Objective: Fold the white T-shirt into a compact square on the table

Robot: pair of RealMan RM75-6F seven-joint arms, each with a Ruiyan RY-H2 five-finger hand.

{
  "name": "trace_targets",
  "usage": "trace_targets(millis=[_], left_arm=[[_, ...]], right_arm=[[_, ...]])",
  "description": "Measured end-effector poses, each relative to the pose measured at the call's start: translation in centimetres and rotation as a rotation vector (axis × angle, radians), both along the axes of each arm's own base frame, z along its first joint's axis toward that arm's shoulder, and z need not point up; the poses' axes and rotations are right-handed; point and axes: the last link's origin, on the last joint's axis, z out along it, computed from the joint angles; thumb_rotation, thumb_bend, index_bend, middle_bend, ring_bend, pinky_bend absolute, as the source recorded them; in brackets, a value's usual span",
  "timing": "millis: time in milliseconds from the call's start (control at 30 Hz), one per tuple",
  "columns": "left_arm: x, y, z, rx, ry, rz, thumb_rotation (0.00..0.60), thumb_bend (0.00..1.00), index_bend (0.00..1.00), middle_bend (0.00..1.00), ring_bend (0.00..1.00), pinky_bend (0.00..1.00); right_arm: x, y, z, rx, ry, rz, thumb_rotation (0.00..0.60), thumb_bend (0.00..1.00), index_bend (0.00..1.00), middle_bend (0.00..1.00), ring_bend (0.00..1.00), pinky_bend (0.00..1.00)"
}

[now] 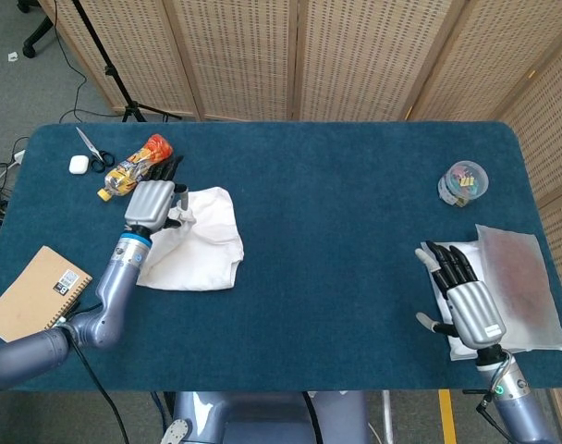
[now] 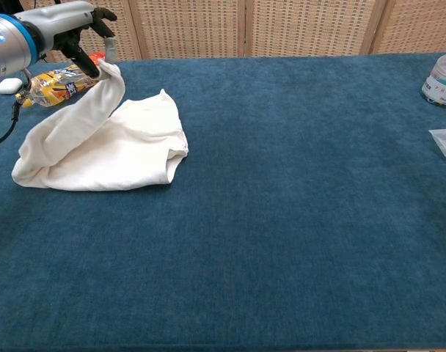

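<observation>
The white T-shirt [image 1: 202, 242] lies on the left part of the blue table [image 1: 336, 231], partly doubled over itself. My left hand [image 1: 152, 200] hovers above its left half and pinches a lifted edge of the cloth. In the chest view that left hand [image 2: 87, 26] holds the T-shirt [image 2: 128, 147] edge up, the fabric draping down in a loose fold. My right hand [image 1: 466, 301] rests with fingers spread at the table's right front, holding nothing, over a white cloth.
A plastic bottle [image 1: 133, 166], scissors [image 1: 94, 150] and a small white case [image 1: 78, 164] lie at the back left. A brown notebook [image 1: 31, 291] sits front left. A clear jar [image 1: 463, 182] and a plastic-wrapped packet [image 1: 517, 282] are on the right.
</observation>
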Motion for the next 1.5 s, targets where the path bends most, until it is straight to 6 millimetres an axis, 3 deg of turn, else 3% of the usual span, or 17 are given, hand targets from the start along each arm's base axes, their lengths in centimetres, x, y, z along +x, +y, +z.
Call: trace_targets(millis=[467,500,533,567,633,667,767,900,1200,1333,1500], left_arm=[[1.3,0.9,-5.9,-0.035,0.004,0.01,0.6,0.66,0.78,0.0,0.0,0.0],[1.4,0.9,-6.3,-0.041,0.006,0.008,0.6,0.64,0.74,0.0,0.0,0.0],[1.5,0.8,-6.9,-0.05,0.008,0.007,0.6,0.59,0.57,0.0,0.0,0.0],[1.5,0.7,-7.2,-0.058,0.011,0.009,0.6,0.52,0.33,0.0,0.0,0.0],[1.5,0.6,-7.5,-0.073,0.007,0.017,0.6,0.36,0.03,0.0,0.0,0.0],[1.6,0.6,-7.5,-0.075,-0.001,0.02,0.6,0.28,0.0,0.0,0.0,0.0],[1.9,0.5,-7.3,-0.072,-0.027,0.009,0.6,0.16,0.0,0.0,0.0,0.0],[2.2,0.2,-6.4,-0.059,-0.059,-0.023,0.6,0.08,0.0,0.0,0.0,0.0],[1.1,-0.4,-2.7,-0.039,-0.106,-0.093,0.6,0.15,0.0,0.0,0.0,0.0],[-1.1,-0.8,-0.2,-0.041,-0.104,-0.129,0.6,0.19,0.06,0.0,0.0,0.0],[-5.7,-1.0,2.9,-0.02,-0.031,-0.135,0.6,0.22,0.23,0.0,0.0,0.0]], right_arm=[[-0.3,-0.3,0.2,0.001,-0.008,-0.014,0.6,0.0,0.0,0.0,0.0,0.0],[-0.4,-0.3,0.2,0.002,-0.008,-0.015,0.6,0.0,0.0,0.0,0.0,0.0],[-0.4,-0.3,0.2,0.003,-0.007,-0.016,0.6,0.0,0.0,0.0,0.0,0.0],[-0.4,-0.3,0.2,0.003,-0.006,-0.016,0.6,0.0,0.0,0.0,0.0,0.0],[-0.5,-0.3,0.2,0.003,-0.007,-0.017,0.6,0.0,0.0,0.0,0.0,0.0],[-0.5,-0.3,0.2,0.003,-0.007,-0.017,0.6,0.0,0.0,0.0,0.0,0.0],[-0.5,-0.3,0.3,0.002,-0.007,-0.017,0.6,0.0,0.0,0.0,0.0,0.0],[-0.4,-0.3,0.2,0.002,-0.006,-0.014,0.6,0.0,0.0,0.0,0.0,0.0],[-0.3,-0.1,0.0,0.006,0.001,-0.008,0.6,0.0,0.0,0.0,0.0,0.0],[-0.2,0.0,-0.1,0.006,0.004,-0.006,0.6,0.0,0.0,0.0,0.0,0.0],[0.0,0.1,-0.3,0.009,0.01,0.001,0.6,0.0,0.0,0.0,0.0,0.0]])
